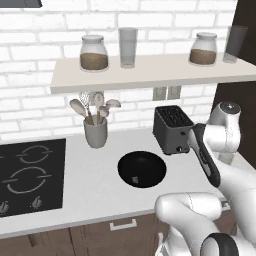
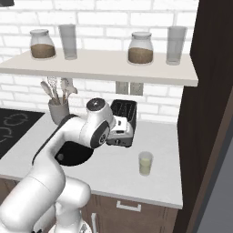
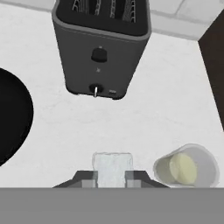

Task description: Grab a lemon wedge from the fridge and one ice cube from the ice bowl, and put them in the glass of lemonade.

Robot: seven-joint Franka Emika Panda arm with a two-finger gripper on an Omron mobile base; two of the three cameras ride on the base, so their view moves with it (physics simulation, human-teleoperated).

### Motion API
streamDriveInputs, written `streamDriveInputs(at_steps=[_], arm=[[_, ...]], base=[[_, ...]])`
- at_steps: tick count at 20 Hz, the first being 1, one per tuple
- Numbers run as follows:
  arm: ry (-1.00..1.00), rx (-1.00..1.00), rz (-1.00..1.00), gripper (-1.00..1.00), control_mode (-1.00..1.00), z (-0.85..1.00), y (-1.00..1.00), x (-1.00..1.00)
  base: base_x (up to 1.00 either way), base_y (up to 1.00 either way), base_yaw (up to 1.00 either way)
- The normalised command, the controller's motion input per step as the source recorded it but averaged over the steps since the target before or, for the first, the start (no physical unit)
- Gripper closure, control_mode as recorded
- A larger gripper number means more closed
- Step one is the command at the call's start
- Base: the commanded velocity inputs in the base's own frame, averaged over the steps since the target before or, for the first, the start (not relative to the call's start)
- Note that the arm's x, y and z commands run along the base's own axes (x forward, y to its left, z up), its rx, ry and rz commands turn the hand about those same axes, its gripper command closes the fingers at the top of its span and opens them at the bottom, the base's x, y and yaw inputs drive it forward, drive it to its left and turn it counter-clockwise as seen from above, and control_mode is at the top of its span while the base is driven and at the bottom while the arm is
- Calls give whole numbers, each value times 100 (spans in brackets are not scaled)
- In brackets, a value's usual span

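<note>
ice cube in the hand, glass off to one side

the white bench (image 3: 175, 87) carries everything here. the dark toaster (image 3: 100, 43) stands at twelve o'clock in the hand view, and the rim of the black ice bowl (image 3: 13, 113) curves in at nine o'clock; i cannot make out whether any cubes lie in it. the glass of lemonade (image 3: 186, 168) sits at about four o'clock, holding pale yellow-green liquid with a rounder yellow patch that may be the lemon wedge, though i cannot be sure.

the hand (image 3: 112, 178) is clamped on the ice cube (image 3: 112, 168), a pale block pinched between the two dark tips, above bare bench just beside the glass.

the risk, as i judge it: the cube is not over the glass mouth, so letting go here would drop it onto the bench. a sideways shift made too low could knock the tumbler and spill it, and a slick cube might slip out early.
</note>
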Motion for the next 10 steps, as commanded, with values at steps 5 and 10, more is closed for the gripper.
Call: streamDriveInputs(at_steps=[5, 10], arm=[[-1, 5, -21, 100, -100, 6, -96, -5], [-1, 17, -8, 100, -100, 4, -48, -1]], base=[[0, 0, 0], [0, 0, 0]])
